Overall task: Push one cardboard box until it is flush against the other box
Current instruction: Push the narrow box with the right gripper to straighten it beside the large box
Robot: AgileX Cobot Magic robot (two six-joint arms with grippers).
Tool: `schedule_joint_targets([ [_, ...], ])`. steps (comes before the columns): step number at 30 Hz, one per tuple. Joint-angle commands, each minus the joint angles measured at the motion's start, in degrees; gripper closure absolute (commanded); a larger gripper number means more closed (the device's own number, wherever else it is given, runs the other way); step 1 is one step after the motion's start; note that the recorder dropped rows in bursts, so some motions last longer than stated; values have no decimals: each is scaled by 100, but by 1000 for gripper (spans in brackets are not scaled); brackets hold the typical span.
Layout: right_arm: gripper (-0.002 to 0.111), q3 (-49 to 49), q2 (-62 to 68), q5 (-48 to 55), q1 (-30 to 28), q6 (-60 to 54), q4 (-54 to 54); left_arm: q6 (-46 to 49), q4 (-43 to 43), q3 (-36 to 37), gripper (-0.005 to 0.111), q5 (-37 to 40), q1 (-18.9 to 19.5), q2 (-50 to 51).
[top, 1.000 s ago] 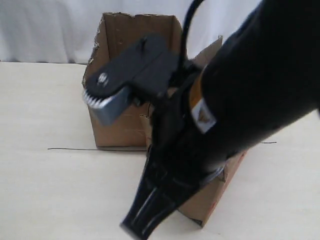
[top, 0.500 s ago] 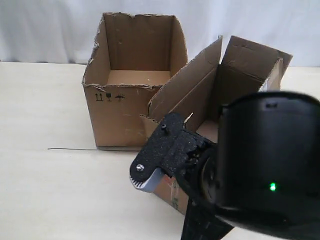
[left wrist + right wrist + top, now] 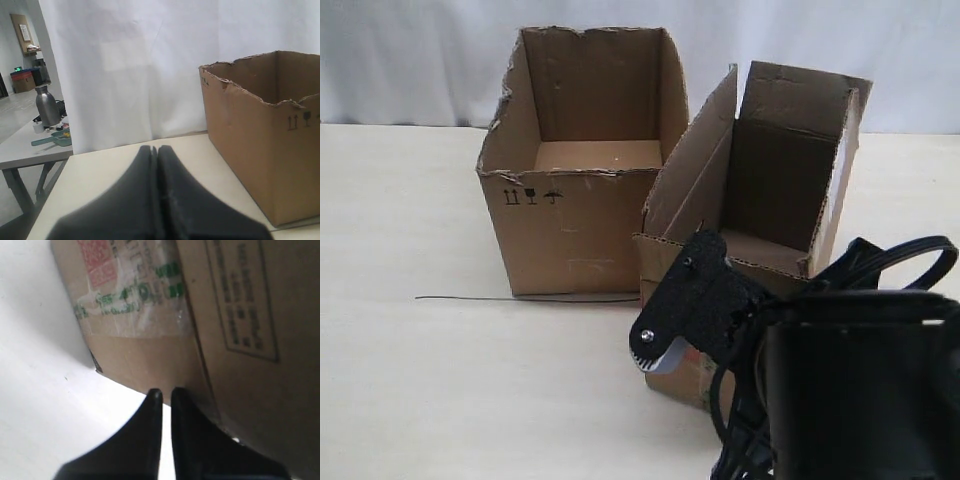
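Cardboard box (image 3: 785, 190) seemingly rests against other box (image 3: 570, 235).

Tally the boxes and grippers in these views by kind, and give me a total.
Cardboard boxes: 2, the narrow flapped cardboard box and the wider torn-rimmed other box.
Grippers: 2, the left gripper and the right gripper.
Total: 4.

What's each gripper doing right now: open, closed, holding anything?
Left gripper: closed, holding nothing.
Right gripper: closed, holding nothing, tips right by the cardboard box.
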Motion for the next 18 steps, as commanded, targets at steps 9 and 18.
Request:
schedule_joint_targets([
  [9,103,-23,-505,-334,3,131,72,-23,6,17,107,-21,18,-14],
  [18,103,280,-505,-320,3,908,-1095,-23,6,17,107,-21,18,-14],
])
